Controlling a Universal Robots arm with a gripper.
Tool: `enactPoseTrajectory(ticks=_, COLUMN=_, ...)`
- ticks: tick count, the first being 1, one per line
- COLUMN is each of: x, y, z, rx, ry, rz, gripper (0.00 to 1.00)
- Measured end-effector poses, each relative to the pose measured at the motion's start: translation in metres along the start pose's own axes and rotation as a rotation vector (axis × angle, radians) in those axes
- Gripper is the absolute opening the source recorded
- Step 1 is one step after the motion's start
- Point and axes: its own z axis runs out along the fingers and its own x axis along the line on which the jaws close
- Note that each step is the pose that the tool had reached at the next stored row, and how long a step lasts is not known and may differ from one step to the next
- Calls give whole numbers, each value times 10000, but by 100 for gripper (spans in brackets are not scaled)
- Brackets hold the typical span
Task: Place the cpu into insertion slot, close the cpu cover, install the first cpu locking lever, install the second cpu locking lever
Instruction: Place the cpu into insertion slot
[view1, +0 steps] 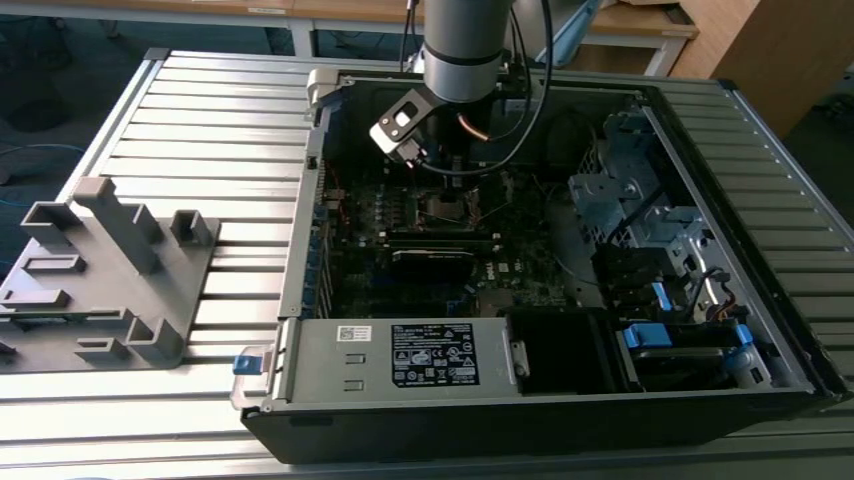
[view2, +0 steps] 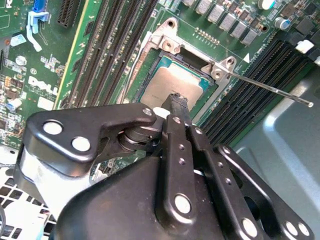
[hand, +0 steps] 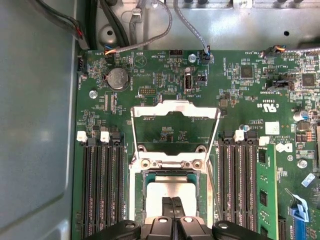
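Note:
The cpu (hand: 159, 192) lies flat in the insertion slot (hand: 136, 186), its dull silver face up; it also shows in the second wrist view (view2: 162, 82). The cpu cover (hand: 175, 106), a thin silver frame with a big window, stands flipped open behind the slot. My gripper (hand: 172, 201) is shut, its two black fingers pressed together with nothing between them, tips just over the cpu's near edge (view2: 175, 98). A thin locking lever (view2: 270, 89) sticks out unlatched from the socket's corner. In the exterior view my gripper (view1: 441, 160) hangs above the socket (view1: 447, 208) inside the open case.
Black memory slots (hand: 102, 185) flank the socket on both sides, one holding a green module (hand: 265, 195). Cables (hand: 150, 35) run along the board's far edge. A labelled power supply (view1: 434, 355), a drive cage (view1: 654, 200) and a grey fixture (view1: 107, 270) surround the board.

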Motion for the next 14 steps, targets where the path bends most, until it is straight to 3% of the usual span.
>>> enactPoseTrajectory(ticks=9, x=0, y=0, z=3, rx=51, ry=2, rz=3, gripper=11)
enactPoseTrajectory(ticks=14, x=-2, y=-3, z=71, rx=52, ry=0, rz=2, gripper=11)
